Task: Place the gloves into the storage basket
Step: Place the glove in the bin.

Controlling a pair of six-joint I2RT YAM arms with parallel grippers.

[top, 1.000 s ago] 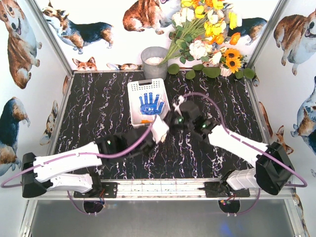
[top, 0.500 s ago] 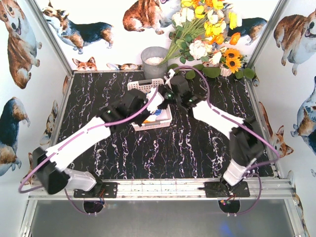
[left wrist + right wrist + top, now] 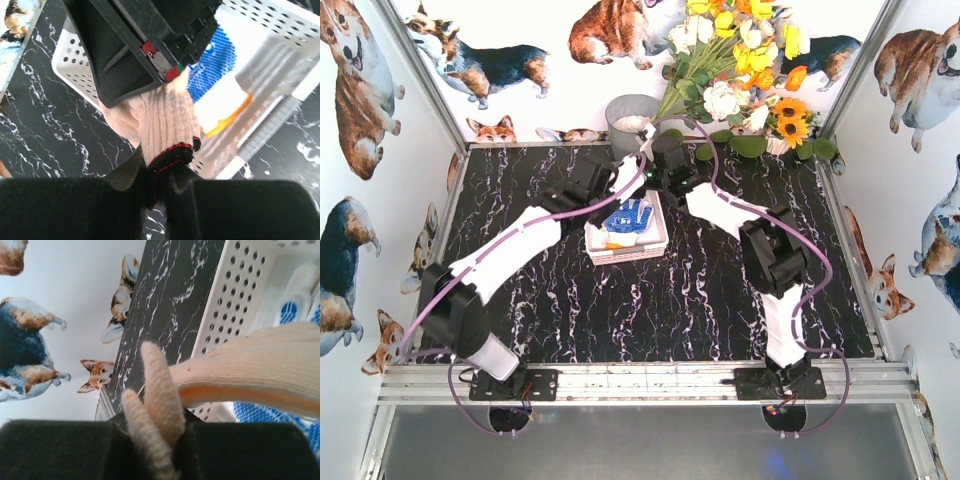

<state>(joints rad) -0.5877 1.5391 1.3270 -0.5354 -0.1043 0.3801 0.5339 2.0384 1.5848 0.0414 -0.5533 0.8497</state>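
A cream knit glove (image 3: 165, 115) with a black-and-red cuff hangs stretched between my two grippers above the far end of the storage basket (image 3: 630, 253). My left gripper (image 3: 157, 172) is shut on its cuff. My right gripper (image 3: 155, 412) is shut on two of its fingers, and the glove's body (image 3: 250, 365) runs off to the right over the perforated basket wall (image 3: 235, 300). In the basket lies a white glove with a blue-dotted palm (image 3: 630, 215) and an orange cuff edge (image 3: 227, 120). In the top view the left gripper (image 3: 617, 185) and the right gripper (image 3: 653, 160) almost meet.
A round grey bucket (image 3: 632, 120) stands just behind the basket. A bunch of flowers (image 3: 740, 70) fills the back right corner. Walls with corgi pictures close in the black marble table (image 3: 520, 250) on three sides.
Both arms have reached from the table's middle to the far side, carrying the glove between them until it hangs over the basket.
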